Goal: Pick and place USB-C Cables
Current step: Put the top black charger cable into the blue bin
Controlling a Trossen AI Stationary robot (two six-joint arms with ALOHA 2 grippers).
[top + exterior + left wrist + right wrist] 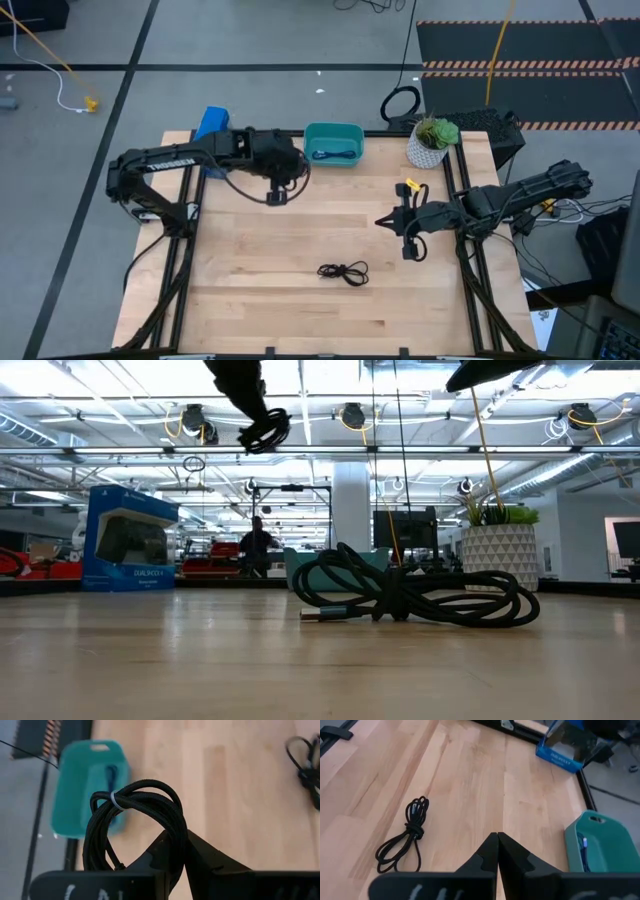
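My left gripper (275, 196) hovers over the table's far left part, near the teal bin (333, 143), and is shut on the tight black coil (135, 815), which is bound by a white tie. The bluish-grey cable (335, 154) lies inside the bin. The loose black bundle (343, 272) lies flat on the wood near the table's near-middle, also seen in the low view (410, 595). My right gripper (497, 836) is shut on nothing, above the table's right part (384, 221). My left gripper pinches the coil between its two fingers at one side of the loop (176, 840), several strands together. It comes from above, pointing down. The coil (265, 430) hangs below the fingers, lifted well clear of the table.
A potted plant in a white pot (432, 142) stands at the far right corner, and a blue box (212, 125) at the far left edge. A large black cable loop (402, 105) and a yellow cord (45, 50) lie on the floor beyond. Bare wood surrounds the loose bundle.
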